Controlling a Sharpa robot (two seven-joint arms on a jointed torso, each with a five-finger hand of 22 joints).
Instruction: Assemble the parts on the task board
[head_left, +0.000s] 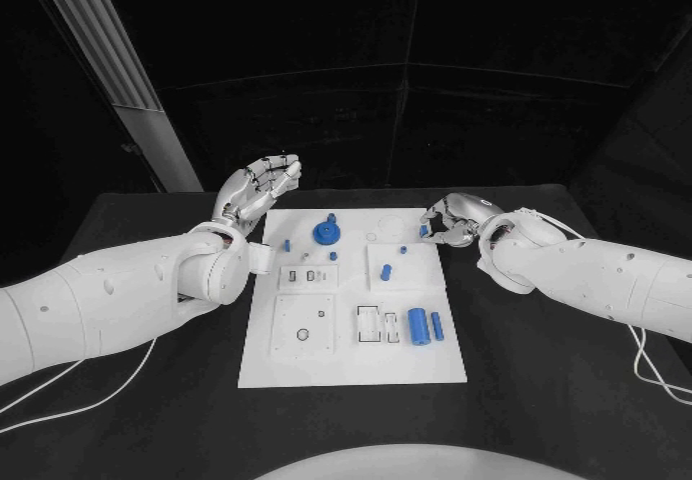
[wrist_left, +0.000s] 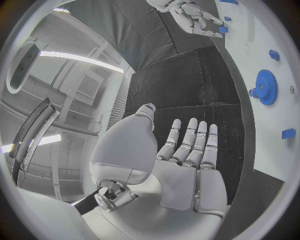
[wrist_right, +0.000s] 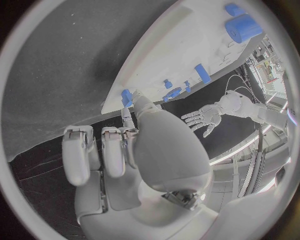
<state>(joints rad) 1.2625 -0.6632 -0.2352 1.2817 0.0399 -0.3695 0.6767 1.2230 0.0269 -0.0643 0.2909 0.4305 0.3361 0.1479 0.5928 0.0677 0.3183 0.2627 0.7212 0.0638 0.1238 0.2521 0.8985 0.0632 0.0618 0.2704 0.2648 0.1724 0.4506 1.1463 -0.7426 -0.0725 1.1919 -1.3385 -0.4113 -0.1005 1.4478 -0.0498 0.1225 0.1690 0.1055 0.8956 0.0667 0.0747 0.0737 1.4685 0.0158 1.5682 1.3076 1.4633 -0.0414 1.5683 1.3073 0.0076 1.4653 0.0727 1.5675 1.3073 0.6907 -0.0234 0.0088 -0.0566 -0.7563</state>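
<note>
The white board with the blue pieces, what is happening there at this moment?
The robot is assembling blue parts on the task board. Its right hand is at the board's far right edge with fingers on a small blue part there; whether it grips it is unclear. The left hand is open above the table beside the far left corner. A blue gear stands on the board, and a blue cylinder lies nearer the robot.

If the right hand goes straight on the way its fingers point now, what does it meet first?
Most likely the small blue part at the far right edge of the task board. The right hand points toward it, fingertips right beside it; whether they already touch is unclear.
</note>
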